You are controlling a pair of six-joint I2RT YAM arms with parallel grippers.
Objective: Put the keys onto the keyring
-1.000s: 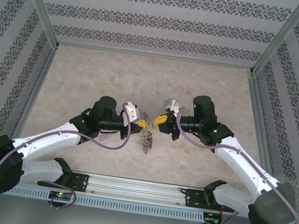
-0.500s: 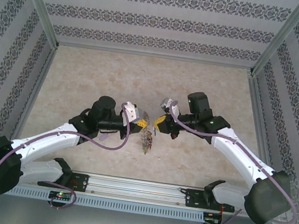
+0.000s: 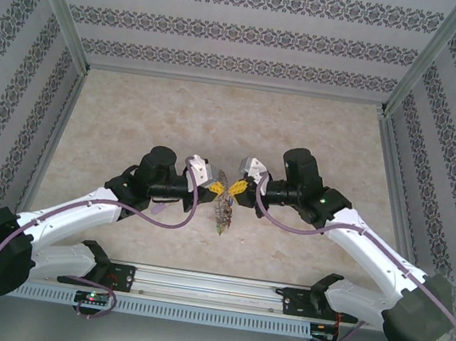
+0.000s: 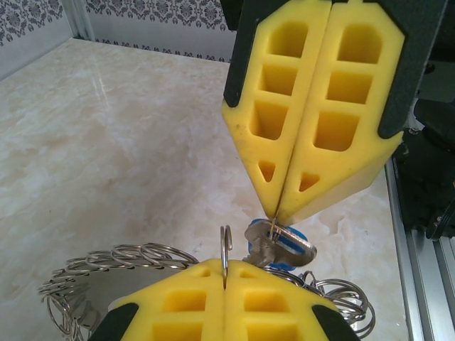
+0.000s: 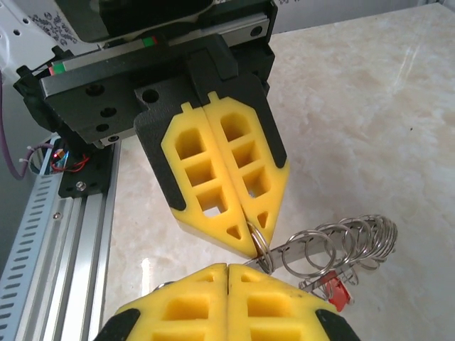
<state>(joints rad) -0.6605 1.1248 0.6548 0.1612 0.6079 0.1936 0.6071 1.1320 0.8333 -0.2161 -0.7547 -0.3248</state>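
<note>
Marble-patterned worktop (image 3: 150, 116) stretches between walls (image 3: 231, 34) papered in dark ornament, and the two arms meet tip to tip near its middle. The left pincer (image 4: 225, 270) is closed tight on one thin wire loop of the keyring (image 4: 106, 266), whose grey ring and fringe of loops spread out beside its yellow pads. The right pincer (image 4: 276, 213) is closed too, its tips pinching the metal of a blue key (image 4: 291, 245) just beside that loop. A red key (image 5: 338, 295) hangs at the ring's rim.

Our white arms (image 3: 67, 215), black at the joints, trail purple cables (image 3: 170, 224).
Yellow windowed foam pads (image 4: 341, 170) line our black fingers (image 4: 409, 71).
</note>
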